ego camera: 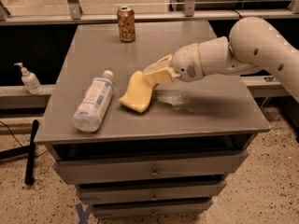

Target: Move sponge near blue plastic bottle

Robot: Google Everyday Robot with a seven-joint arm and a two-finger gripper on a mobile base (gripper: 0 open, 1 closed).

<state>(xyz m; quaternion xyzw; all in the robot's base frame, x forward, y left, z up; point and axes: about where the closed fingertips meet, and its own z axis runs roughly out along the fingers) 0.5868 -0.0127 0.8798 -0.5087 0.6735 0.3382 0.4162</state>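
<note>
The pale yellow sponge (136, 94) hangs tilted over the grey table top, its lower end touching or just above the surface. My gripper (152, 73) reaches in from the right and is opening at the sponge's upper end. The blue plastic bottle (94, 102), clear with a pale blue-and-white label and white cap, lies on its side just left of the sponge, a small gap between them.
A brown-gold drink can (126, 24) stands at the table's back edge. A white pump dispenser (29, 79) sits on a ledge off the left side. The table (210, 111) has drawers below. My arm (252, 50) spans the right half.
</note>
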